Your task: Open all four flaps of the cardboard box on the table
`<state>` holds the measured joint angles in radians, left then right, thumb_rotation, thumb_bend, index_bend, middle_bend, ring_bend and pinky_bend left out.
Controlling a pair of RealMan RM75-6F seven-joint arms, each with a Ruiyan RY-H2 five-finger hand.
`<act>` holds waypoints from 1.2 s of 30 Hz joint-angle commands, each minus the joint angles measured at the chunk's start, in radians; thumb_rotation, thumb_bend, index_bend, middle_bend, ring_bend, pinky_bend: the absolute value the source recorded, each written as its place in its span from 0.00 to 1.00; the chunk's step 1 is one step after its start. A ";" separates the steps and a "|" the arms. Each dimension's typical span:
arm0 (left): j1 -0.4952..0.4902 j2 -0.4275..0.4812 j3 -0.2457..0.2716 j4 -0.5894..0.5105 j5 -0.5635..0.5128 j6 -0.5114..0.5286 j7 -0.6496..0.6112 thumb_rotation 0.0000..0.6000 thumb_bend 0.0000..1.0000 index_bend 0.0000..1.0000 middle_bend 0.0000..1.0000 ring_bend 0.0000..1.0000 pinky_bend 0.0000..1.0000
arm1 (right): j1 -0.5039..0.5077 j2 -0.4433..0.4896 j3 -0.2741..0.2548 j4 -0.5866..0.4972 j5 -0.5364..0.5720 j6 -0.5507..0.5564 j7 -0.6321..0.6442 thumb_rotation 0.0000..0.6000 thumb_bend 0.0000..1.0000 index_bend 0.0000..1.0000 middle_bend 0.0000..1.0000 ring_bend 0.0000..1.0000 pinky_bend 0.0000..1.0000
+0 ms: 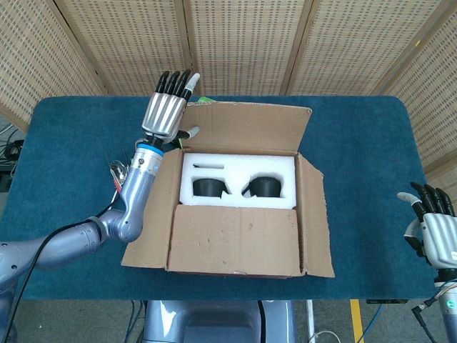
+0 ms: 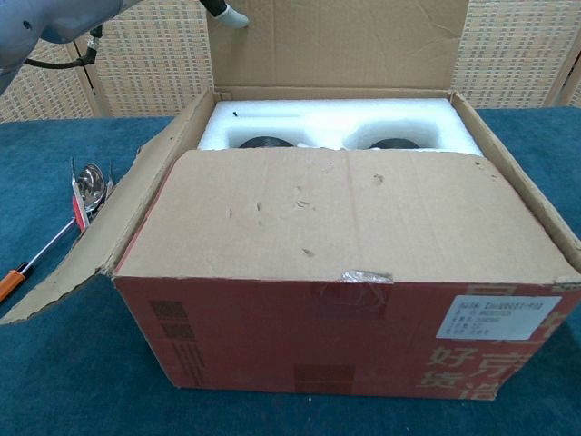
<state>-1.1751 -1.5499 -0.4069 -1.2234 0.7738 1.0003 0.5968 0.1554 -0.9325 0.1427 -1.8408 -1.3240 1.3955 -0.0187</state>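
The cardboard box [image 1: 234, 239] sits mid-table. Its back flap [image 1: 246, 127] stands upright, and it fills the top of the chest view [image 2: 336, 41]. The front flap [image 2: 345, 213] lies flat over the box's near half. The left flap [image 1: 148, 225] and right flap [image 1: 315, 218] are spread outward. White foam [image 1: 239, 169] with two dark round items shows inside. My left hand [image 1: 169, 108] is raised at the back flap's left edge, fingers straight, thumb touching the flap's face. One fingertip [image 2: 228, 14] shows in the chest view. My right hand [image 1: 435, 230] hovers open off the table's right front corner.
Small tools lie on the blue cloth left of the box: a metal spoon-like piece [image 2: 88, 184] and an orange-handled screwdriver [image 2: 13, 278]. A sliver of green [image 1: 204, 101] peeks over the back flap. Wicker screens stand behind the table.
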 commanded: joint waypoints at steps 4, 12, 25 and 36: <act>0.023 0.048 0.007 -0.062 0.035 0.009 -0.023 0.76 0.23 0.01 0.00 0.00 0.00 | 0.003 0.002 0.001 -0.004 -0.002 -0.005 -0.004 1.00 1.00 0.22 0.09 0.00 0.00; 0.058 0.141 0.002 -0.168 0.028 -0.009 -0.051 0.77 0.22 0.01 0.00 0.00 0.00 | 0.012 -0.006 0.002 -0.008 -0.009 -0.015 -0.010 1.00 1.00 0.22 0.09 0.00 0.00; 0.113 0.338 0.021 -0.419 -0.012 -0.144 -0.116 0.80 0.25 0.25 0.00 0.00 0.00 | 0.010 -0.002 0.003 -0.016 -0.009 -0.012 -0.016 1.00 1.00 0.22 0.09 0.00 0.00; 0.151 0.490 0.071 -0.580 -0.003 -0.276 -0.233 0.30 0.25 0.41 0.00 0.00 0.00 | 0.007 -0.004 -0.001 -0.026 -0.020 -0.005 -0.021 1.00 1.00 0.22 0.09 0.00 0.00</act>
<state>-1.0292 -1.0686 -0.3455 -1.7912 0.7662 0.7358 0.3763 0.1626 -0.9364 0.1421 -1.8665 -1.3435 1.3901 -0.0393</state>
